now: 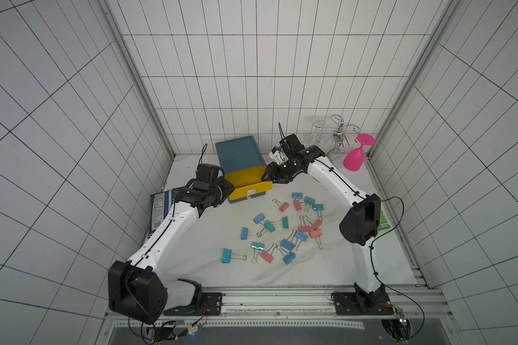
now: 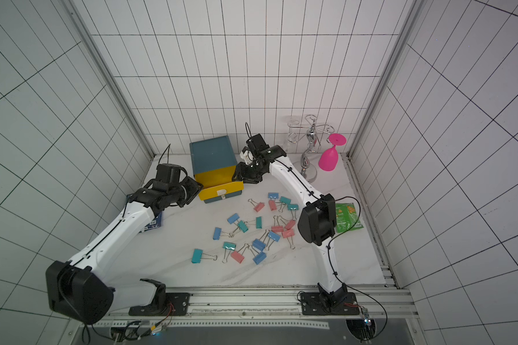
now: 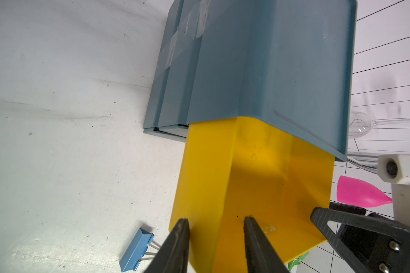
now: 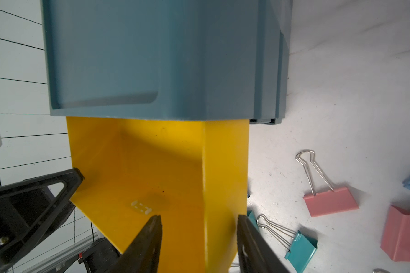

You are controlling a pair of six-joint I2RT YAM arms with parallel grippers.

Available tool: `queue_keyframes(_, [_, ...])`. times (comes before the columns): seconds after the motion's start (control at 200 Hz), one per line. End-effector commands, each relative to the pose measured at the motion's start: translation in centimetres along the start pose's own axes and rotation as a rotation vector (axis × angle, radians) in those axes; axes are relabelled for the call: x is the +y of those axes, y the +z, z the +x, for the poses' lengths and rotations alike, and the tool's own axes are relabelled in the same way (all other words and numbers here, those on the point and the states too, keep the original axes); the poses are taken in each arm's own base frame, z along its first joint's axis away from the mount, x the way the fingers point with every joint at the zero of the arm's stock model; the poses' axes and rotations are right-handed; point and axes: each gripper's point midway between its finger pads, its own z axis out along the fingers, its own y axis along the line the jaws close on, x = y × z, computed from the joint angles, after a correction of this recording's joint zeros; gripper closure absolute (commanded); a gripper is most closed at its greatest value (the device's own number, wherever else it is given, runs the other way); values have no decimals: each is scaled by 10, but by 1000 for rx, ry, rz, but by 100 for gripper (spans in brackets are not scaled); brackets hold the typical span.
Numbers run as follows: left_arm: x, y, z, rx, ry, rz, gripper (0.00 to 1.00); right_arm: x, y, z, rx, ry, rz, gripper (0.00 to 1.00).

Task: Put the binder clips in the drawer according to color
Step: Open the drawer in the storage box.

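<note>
Teal cabinet point(image 1: 240, 150): far desk edge; yellow drawer point(image 1: 245, 179) pulled out lengthwise toward near edge.
Binder clips point(image 1: 285, 222): scattered mid-desk.
Left gripper point(image 3: 216, 218): jaws part-open astride drawer's wall, unclamped.
Right gripper point(image 4: 199, 216): likewise, opposite wall.

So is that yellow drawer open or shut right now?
Open: the yellow drawer sticks well out of the teal cabinet in both top views. The wrist views look down into it, and what shows inside is bare.
</note>
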Motion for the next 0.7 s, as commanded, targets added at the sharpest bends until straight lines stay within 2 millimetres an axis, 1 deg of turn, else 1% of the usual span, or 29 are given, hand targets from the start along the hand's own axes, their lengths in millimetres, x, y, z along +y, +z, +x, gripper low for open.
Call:
queue_keyframes(0.0, [-3, -9, 3, -19, -10, 21, 59, 14, -10, 11, 3, -25, -13, 48])
queue_keyframes(0.12, [-3, -13, 9, -18, -15, 29, 59, 17, -12, 18, 7, -32, -13, 49])
queue_keyframes(0.24, [-3, -15, 16, -14, -11, 26, 59, 14, -14, 22, 5, -30, -3, 49])
queue_keyframes(0.355, [2, -16, 16, -27, -16, 8, 57, 9, -16, 21, -6, -29, 26, 43])
queue_keyframes(0.42, [6, -20, 12, -49, -16, -14, 53, 6, -19, 18, -20, -26, 42, 34])
queue_keyframes(0.505, [12, -27, 3, -82, -24, -41, 44, 0, -28, 11, -45, -19, 66, 26])
queue_keyframes(0.55, [14, -31, -3, -100, -30, -48, 39, -3, -33, 7, -56, -15, 72, 23])
queue_keyframes(0.625, [16, -42, -13, -135, -27, -57, 35, -12, -42, 3, -75, -3, 93, 21])
queue_keyframes(0.7, [14, -53, -22, -170, -17, -55, 32, -19, -50, 2, -87, 4, 101, 19])
